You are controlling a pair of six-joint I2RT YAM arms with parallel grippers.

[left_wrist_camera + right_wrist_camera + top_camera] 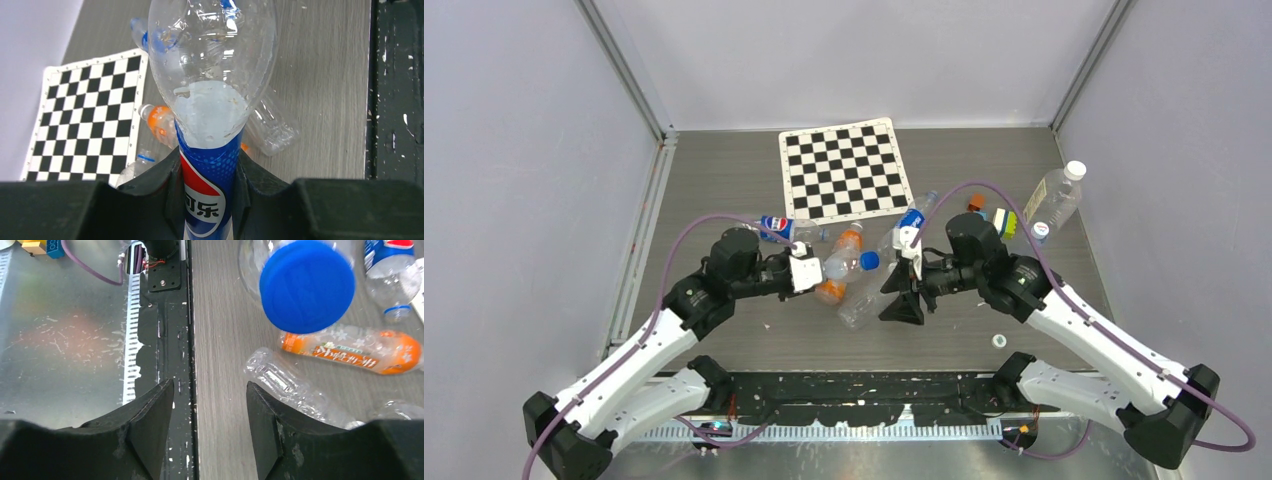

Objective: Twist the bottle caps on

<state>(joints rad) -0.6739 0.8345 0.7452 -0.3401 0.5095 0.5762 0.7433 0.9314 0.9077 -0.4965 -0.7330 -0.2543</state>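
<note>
1. Bottles: I counted six clear plastic bottles in the top view. The count was shaky, since four overlapped in a pile just in front of the black-and-white checkerboard mat.
2. Caps: three were certain.
   - One blue round screw cap sat on the neck of the held bottle, in front of the mat.
   - One white cap sat on a lone clear bottle to the right of the mat.
   - One loose white cap lay on the table, well in front and right of the mat.
3. The left gripper was pinched on the clear Pepsi-labelled bottle at its label.
4. The right gripper had its jaws spread with nothing between them. The blue cap was just ahead of it, untouched.
5. Also in the pile were an orange-labelled bottle and a crushed clear bottle.
6. Hard to read:
   - A small blue-and-white round thing right of the mat was too small to identify.
   - The held bottle's base was cut off in the left wrist view.
</note>
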